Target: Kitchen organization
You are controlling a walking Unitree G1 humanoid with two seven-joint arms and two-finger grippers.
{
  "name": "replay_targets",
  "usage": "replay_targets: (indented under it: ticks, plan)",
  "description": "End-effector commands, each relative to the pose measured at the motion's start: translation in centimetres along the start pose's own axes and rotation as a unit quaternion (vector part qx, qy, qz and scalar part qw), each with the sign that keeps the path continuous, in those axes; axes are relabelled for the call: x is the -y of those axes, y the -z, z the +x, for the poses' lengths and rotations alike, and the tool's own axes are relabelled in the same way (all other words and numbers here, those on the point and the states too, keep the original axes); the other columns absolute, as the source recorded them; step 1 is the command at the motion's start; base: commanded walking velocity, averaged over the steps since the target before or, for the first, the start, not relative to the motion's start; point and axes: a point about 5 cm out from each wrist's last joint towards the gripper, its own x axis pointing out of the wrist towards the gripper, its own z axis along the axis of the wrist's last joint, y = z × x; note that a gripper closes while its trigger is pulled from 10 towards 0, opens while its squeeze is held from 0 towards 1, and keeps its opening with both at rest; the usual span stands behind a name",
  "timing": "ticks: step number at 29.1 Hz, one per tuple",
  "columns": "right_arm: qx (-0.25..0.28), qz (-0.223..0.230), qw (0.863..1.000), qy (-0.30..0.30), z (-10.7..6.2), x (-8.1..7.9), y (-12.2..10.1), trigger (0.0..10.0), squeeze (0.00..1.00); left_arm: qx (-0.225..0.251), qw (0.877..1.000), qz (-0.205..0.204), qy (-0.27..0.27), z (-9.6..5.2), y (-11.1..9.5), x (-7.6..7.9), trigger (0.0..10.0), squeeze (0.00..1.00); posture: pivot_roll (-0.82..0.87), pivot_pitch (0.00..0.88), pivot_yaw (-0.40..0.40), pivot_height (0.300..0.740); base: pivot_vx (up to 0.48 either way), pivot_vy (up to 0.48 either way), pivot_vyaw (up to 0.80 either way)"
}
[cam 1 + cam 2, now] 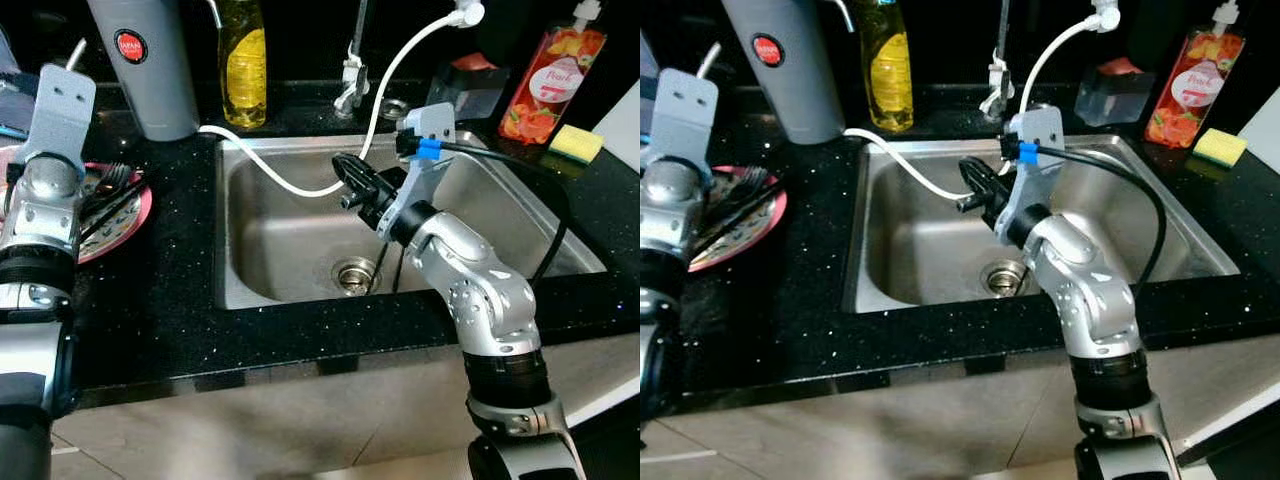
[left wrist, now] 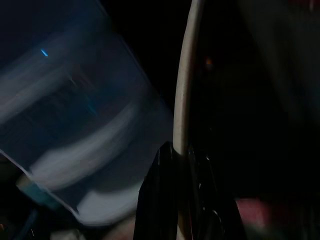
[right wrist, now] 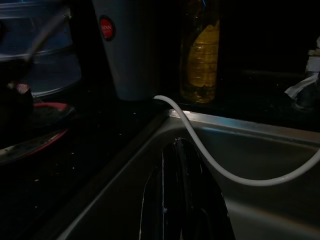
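A pink plate (image 1: 132, 215) with dark cutlery (image 1: 105, 190) lies on the black counter at the left. My left arm is raised over it. In the left wrist view my left gripper (image 2: 179, 156) is shut on a thin pale handle (image 2: 182, 100), whose top pokes out above the wrist (image 1: 77, 52). A blurred clear tub (image 2: 65, 130) is beside it. My right gripper (image 1: 343, 170) hovers over the steel sink (image 1: 290, 245), fingers shut with nothing in them, just in front of a white hose (image 1: 272, 172).
A grey jug (image 1: 150, 60), yellow oil bottle (image 1: 243, 65), tap (image 1: 352, 80), peach soap bottle (image 1: 550, 80) and yellow sponge (image 1: 577, 143) line the back. The drain (image 1: 355, 275) sits mid-basin. The counter's front edge drops to a tiled floor.
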Motion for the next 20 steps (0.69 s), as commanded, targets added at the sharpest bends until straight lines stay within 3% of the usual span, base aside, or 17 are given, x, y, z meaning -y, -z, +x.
replay_targets:
  ticks: [1,4,5,11,12,13,14,16,18,20]
  plan:
    - [-0.005,0.004,1.000,0.002,-0.2,0.1,0.2,10.0,0.00,0.064,0.998,-0.011,-0.027,0.0,-2.4,-1.2,10.0,0.00,0.08,0.021,-0.024,0.740,0.000,0.000,0.00]
    - [-0.005,0.004,1.000,0.001,-0.3,0.1,0.2,10.0,0.00,0.110,0.993,-0.037,-0.018,-0.5,-4.4,-1.3,10.0,0.00,0.08,0.019,-0.022,0.740,0.000,0.000,0.00]
    - [-0.005,0.003,1.000,0.002,-0.3,0.1,0.2,10.0,0.00,0.142,0.986,-0.083,0.031,-1.3,-6.2,-0.8,10.0,0.00,0.08,0.019,-0.021,0.740,0.000,0.000,0.00]
    - [-0.006,0.004,1.000,0.002,-0.3,0.1,0.2,10.0,0.00,0.177,0.970,-0.136,0.094,-2.3,-8.2,-0.1,10.0,0.00,0.08,0.019,-0.021,0.740,0.000,0.000,0.00]
    - [-0.006,0.003,1.000,0.002,-0.3,0.2,0.2,10.0,0.00,0.196,0.961,-0.156,0.113,-2.8,-9.1,0.1,10.0,0.00,0.08,0.013,-0.022,0.740,0.000,0.000,0.00]
    - [-0.006,0.003,1.000,0.002,-0.3,0.2,0.2,10.0,0.00,0.212,0.944,-0.199,0.155,-3.6,-10.2,0.7,10.0,0.00,0.08,0.013,-0.022,0.740,0.000,0.000,0.00]
    - [-0.006,0.003,1.000,0.002,-0.3,0.2,0.2,10.0,0.00,0.212,0.944,-0.199,0.155,-3.6,-10.2,0.7,10.0,0.00,0.08,0.013,-0.022,0.740,0.000,0.000,0.00]
    - [-0.005,0.003,1.000,0.003,-0.3,0.2,0.2,10.0,0.00,0.235,0.905,-0.237,0.263,-5.6,-11.5,2.7,10.0,0.00,0.08,0.013,-0.022,0.740,0.000,0.000,0.00]
    - [-0.005,0.003,1.000,0.003,-0.3,0.2,0.2,10.0,0.00,0.235,0.905,-0.237,0.263,-5.6,-11.5,2.7,10.0,0.00,0.08,0.013,-0.022,0.740,0.000,0.000,0.00]
    - [-0.004,0.002,1.000,0.004,-0.3,0.3,0.2,10.0,0.00,0.204,0.886,-0.221,0.353,-7.0,-10.8,5.3,10.0,0.00,0.08,0.009,-0.022,0.740,0.000,0.000,0.00]
